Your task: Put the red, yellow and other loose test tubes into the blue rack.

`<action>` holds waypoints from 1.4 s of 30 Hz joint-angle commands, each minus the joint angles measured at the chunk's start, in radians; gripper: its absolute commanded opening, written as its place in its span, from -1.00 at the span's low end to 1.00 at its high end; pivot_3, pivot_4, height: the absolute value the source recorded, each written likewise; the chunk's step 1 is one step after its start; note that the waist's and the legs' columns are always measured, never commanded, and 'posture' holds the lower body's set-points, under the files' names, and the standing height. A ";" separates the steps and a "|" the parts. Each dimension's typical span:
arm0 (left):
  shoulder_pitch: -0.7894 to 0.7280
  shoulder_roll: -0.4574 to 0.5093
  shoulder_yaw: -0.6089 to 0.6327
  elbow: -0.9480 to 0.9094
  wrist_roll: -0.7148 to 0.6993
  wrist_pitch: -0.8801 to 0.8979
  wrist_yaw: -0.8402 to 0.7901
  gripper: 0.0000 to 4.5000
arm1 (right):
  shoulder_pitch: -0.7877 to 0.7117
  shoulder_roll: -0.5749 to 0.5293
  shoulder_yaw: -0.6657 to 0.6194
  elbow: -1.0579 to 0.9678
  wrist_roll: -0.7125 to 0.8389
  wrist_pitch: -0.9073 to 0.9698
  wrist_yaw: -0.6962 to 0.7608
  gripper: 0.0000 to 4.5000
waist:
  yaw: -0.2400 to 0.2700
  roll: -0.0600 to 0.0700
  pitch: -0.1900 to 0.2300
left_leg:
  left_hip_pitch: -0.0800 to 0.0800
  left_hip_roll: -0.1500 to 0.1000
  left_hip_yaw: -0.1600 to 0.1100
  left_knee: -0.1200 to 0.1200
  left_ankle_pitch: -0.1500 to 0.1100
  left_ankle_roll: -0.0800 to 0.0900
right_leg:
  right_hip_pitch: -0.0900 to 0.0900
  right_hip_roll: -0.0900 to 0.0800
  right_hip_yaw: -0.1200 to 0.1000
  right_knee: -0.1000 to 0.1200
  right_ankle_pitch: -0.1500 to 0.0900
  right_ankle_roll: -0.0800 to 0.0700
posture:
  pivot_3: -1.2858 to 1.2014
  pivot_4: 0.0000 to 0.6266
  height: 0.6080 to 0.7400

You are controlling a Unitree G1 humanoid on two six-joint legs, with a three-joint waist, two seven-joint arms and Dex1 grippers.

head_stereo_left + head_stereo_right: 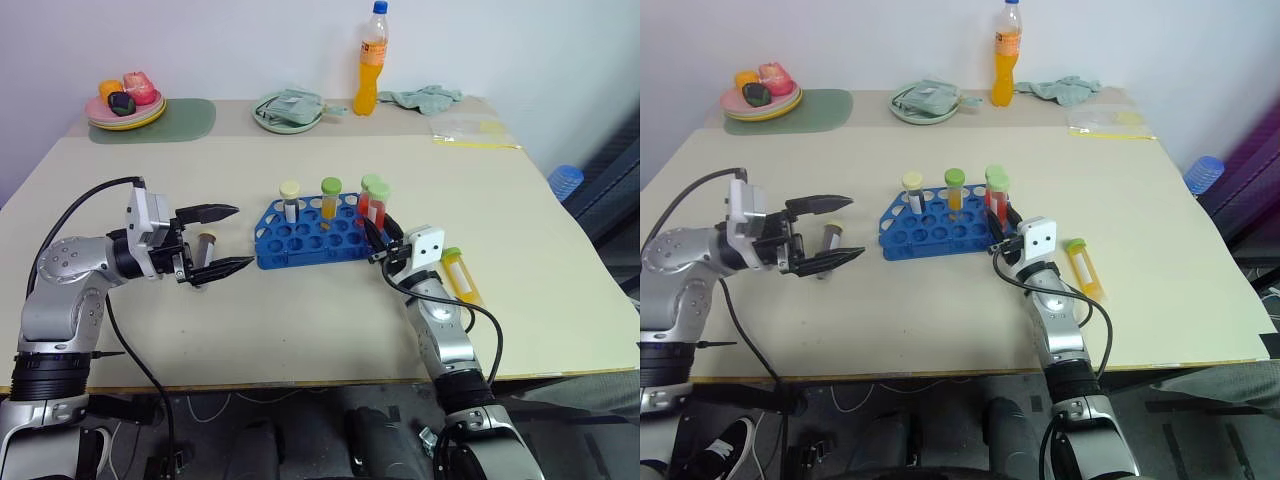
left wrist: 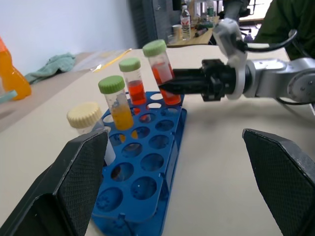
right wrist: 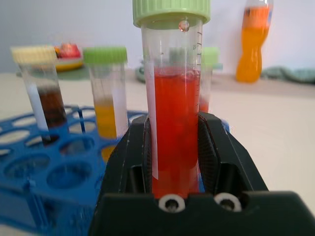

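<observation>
While the blue rack (image 1: 318, 232) stands near the middle of the table (image 1: 300, 310), the stations read as follows.

Right gripper (image 1: 376, 238): fingers clamped on a red-liquid tube (image 3: 176, 123) with a green cap; the tube stands upright at the rack's right end, its lower part between the pads.

Left gripper (image 1: 222, 240): jaws spread wide and level, pointing toward the rack's left end, gripping nothing.

Loose tube (image 1: 207, 244): a small tube with a pale cap, seen between the left gripper's two fingers; whether it touches either finger cannot be told.

Rack contents: a cream-capped tube (image 1: 290, 199) with dark liquid, a green-capped tube (image 1: 330, 197) with yellow-orange liquid, and a second green-capped red tube (image 2: 134, 81) just beside the held one, all upright in the back holes.

Yellow tube (image 1: 459, 273): lying flat on the table, green cap away from the robot, to the right of the right wrist and well apart from the rack.

Far edge of table: an orange drink bottle (image 1: 371, 58), a plate of toy food (image 1: 126, 100) on a green mat (image 1: 190, 119), a plate with a cloth (image 1: 289, 108), and a crumpled cloth (image 1: 425, 97).
</observation>
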 commanded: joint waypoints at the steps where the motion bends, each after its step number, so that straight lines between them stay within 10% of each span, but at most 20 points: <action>1: -0.023 0.015 0.017 -0.038 -0.020 0.015 0.011 1.00 | -0.017 0.024 -0.021 0.011 0.019 -0.026 -0.008 -0.65 | 0.000 0.000 0.000 | 0.000 0.000 0.000 0.000 0.000 0.000 | 0.000 0.000 0.000 0.000 0.000 0.000 | 0.03 -0.52 1.00; 5: -0.027 0.015 0.019 -0.033 -0.018 0.016 0.009 1.00 | -0.004 0.030 -0.028 0.004 0.050 -0.020 0.029 -0.65 | -0.001 0.000 0.000 | 0.000 0.000 0.000 0.000 0.000 0.000 | 0.000 0.000 0.000 0.000 0.000 0.000 | 0.03 -0.52 1.00; 6: -0.027 0.015 0.020 -0.029 -0.018 0.013 0.008 1.00 | -0.002 0.030 -0.030 -0.003 0.053 -0.019 0.032 -0.20 | -0.001 0.000 0.000 | 0.000 0.000 0.000 0.000 0.000 0.000 | 0.000 0.000 0.000 0.000 0.000 0.000 | 0.03 -0.52 1.00; 12: -0.019 0.008 0.022 -0.014 -0.016 -0.001 0.001 1.00 | 0.012 0.004 -0.032 -0.067 0.044 0.005 0.042 0.99 | 0.000 0.000 0.000 | 0.000 0.000 0.000 0.000 0.000 0.000 | 0.000 0.000 0.000 0.000 0.000 0.000 | 0.03 -0.52 1.00; 21: 0.015 -0.022 0.004 -0.043 -0.012 -0.014 0.011 1.00 | 0.138 -0.114 -0.083 -0.423 0.092 0.252 0.032 0.99 | 0.003 0.000 0.000 | 0.000 0.000 0.000 0.000 0.000 0.000 | 0.000 0.000 0.000 0.000 0.000 0.000 | 0.03 -0.52 1.00; 30: 0.009 -0.052 -0.021 -0.017 0.007 -0.043 0.005 1.00 | 0.140 -0.451 -0.250 -0.847 0.368 1.080 0.016 0.99 | 0.004 0.000 0.000 | 0.000 -0.001 0.000 0.001 0.000 0.000 | 0.001 0.000 0.001 0.000 -0.001 -0.001 | 0.03 -0.52 1.00; 37: -0.021 -0.083 -0.048 0.037 0.015 -0.084 -0.018 1.00 | -0.149 -0.753 -0.316 -0.703 0.571 1.806 0.077 0.99 | 0.005 0.001 0.000 | 0.001 -0.001 0.000 0.001 0.000 0.000 | 0.001 0.001 0.002 -0.001 -0.001 -0.002 | 0.03 -0.52 1.00; 42: -0.030 -0.113 -0.061 0.065 0.029 -0.117 -0.022 1.00 | -0.239 -0.851 -0.182 -0.482 0.573 1.877 0.036 0.99 | 0.006 -0.001 -0.001 | 0.000 -0.001 0.000 0.000 0.000 0.000 | 0.001 0.000 0.001 -0.003 -0.002 -0.004 | 0.03 -0.52 1.00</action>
